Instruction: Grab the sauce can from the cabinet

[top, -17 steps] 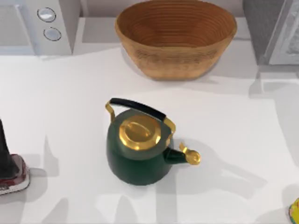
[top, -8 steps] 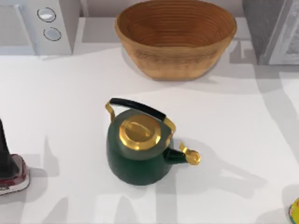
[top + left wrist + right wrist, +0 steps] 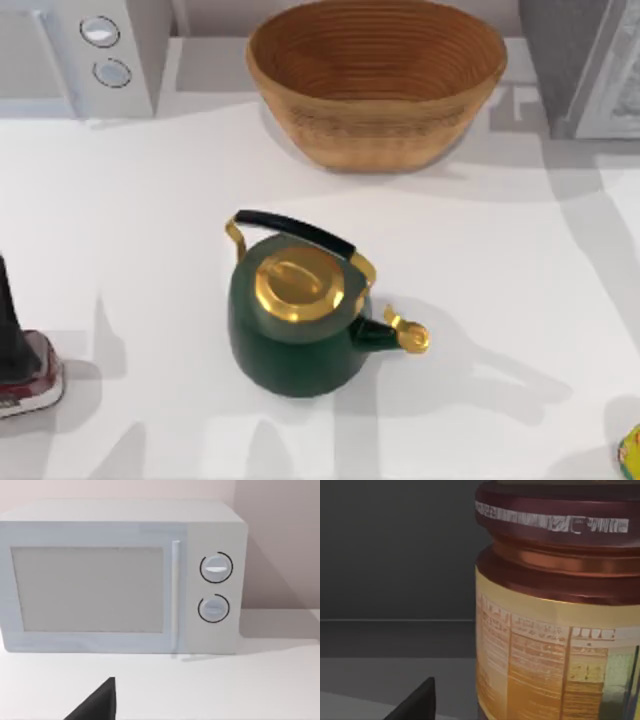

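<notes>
The microwave [image 3: 120, 577] was a smooth pale box, the basket [image 3: 376, 80] ribbed and woven, the kettle [image 3: 295, 320] glossy green with a brass lid. The can [image 3: 555, 610] stood close before the right gripper in the dark cabinet (jaw opening: cannot tell). It looked rigid, light and slick; gripping its papered waist seemed wisest.

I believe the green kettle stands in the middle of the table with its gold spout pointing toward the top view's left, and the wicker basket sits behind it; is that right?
Not quite: the green kettle's gold spout points toward the top view's right, not its left. The rest holds: the top view shows the kettle in the middle of the table with the wicker basket behind it.
</notes>
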